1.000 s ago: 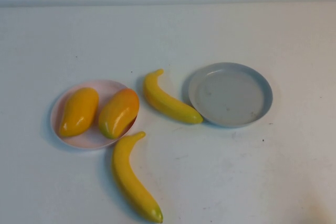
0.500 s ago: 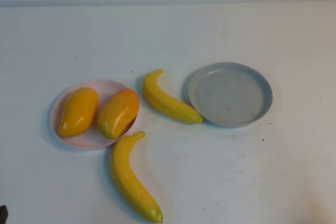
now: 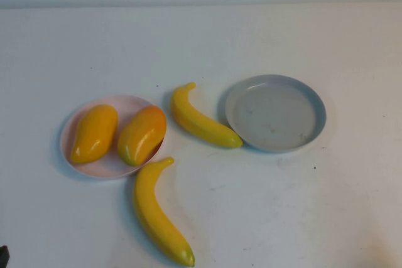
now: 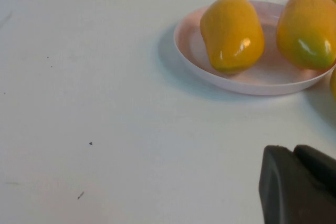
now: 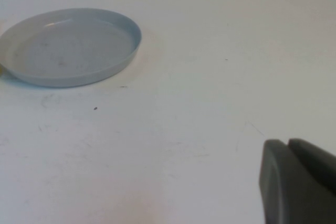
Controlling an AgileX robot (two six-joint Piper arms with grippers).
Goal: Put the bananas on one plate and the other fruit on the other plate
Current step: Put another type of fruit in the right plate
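Observation:
Two yellow-orange mango-like fruits [image 3: 95, 133] [image 3: 142, 134] lie side by side on the pale pink plate [image 3: 129, 105]. The shorter banana [image 3: 201, 122] lies on the table between the plates, its end close to the grey-blue plate [image 3: 275, 112], which holds nothing. The longer banana [image 3: 157, 214] lies on the table just in front of the pink plate. My left gripper [image 4: 295, 149] is shut and holds nothing, low over bare table short of the pink plate [image 4: 191, 51] and its fruits [image 4: 232, 32]. My right gripper [image 5: 289, 142] is shut, also with nothing in it, well short of the grey-blue plate [image 5: 68, 45].
The white table [image 3: 207, 42] runs back to a pale wall. In the high view only a dark sliver of the left gripper [image 3: 2, 257] shows at the bottom-left corner, and the right arm is out of that view.
A dark sliver of the left gripper has come into the bottom-left corner of the high view. Fruits and plates lie as before.

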